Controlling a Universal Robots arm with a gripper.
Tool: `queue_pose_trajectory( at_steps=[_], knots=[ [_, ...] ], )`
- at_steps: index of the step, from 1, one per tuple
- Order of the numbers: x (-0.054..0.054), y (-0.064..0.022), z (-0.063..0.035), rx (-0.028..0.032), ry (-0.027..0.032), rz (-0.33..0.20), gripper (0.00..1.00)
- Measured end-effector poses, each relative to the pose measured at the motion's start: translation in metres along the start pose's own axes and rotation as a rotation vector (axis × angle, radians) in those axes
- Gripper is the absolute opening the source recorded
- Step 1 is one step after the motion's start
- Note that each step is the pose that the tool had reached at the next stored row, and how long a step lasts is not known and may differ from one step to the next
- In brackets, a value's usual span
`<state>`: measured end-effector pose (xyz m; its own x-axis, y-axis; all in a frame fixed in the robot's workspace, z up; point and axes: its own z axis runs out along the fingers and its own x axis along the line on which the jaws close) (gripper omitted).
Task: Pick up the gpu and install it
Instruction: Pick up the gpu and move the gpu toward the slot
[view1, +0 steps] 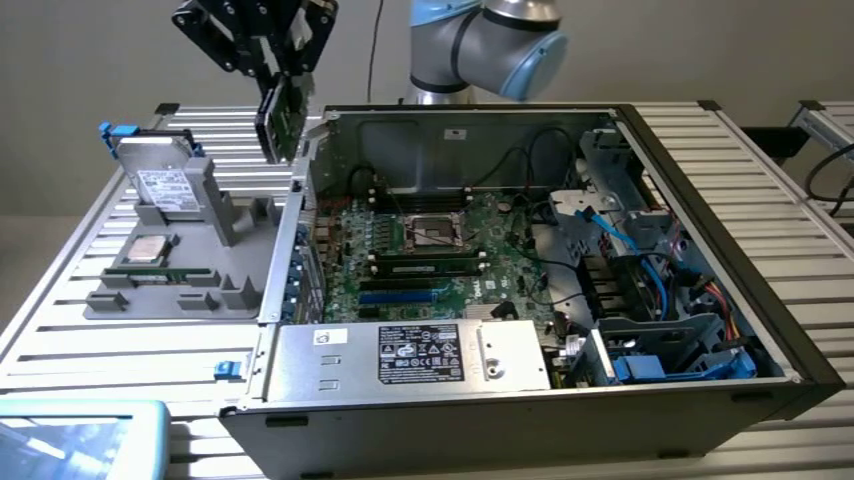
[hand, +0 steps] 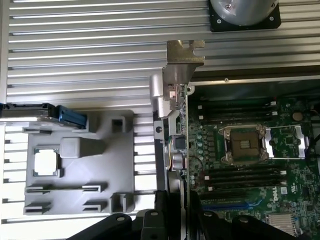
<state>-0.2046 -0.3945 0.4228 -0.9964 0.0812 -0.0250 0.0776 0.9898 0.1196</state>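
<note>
You had one gripper (view1: 284, 75) at work, its black linked fingers clamped on the single gpu (view1: 284, 122), so the card hung edge-down in the air. In the exterior view it sat at about ten o'clock from the middle of the one open computer case (view1: 467, 435), just above the case's wall on the exterior view's left and clear of the motherboard (view1: 414, 250). The card was thin and flat with a greenish board face. The wrist view saw it edge-on, with one bright folded metal bracket (hand: 182, 62) at the end away from the fingers. The green motherboard carried one square, metal-framed processor socket (hand: 245, 145). At nine o'clock from the case lay one grey moulded plastic tray (view1: 234, 225) with slots and blocky posts. It held one silver hard drive (view1: 167, 185) with a white label, propped up, and one square silver processor chip (view1: 147, 248) lying flat. One boxy metal power supply (view1: 414, 355) with a black label sat along the case's six o'clock edge. Everything stood on one table (view1: 80, 330) of ribbed aluminium slats.
</note>
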Motion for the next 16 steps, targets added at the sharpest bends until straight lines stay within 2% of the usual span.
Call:
queue_pose_trajectory(
  at_steps=[8, 16],
  knots=[
    [-0.036, 0.0028, 0.0017, 0.0000, 0.0000, 0.000, 0.28],
    [-0.072, 0.0047, 0.0087, -0.0001, 0.0000, 0.000, 0.28]
  ],
)
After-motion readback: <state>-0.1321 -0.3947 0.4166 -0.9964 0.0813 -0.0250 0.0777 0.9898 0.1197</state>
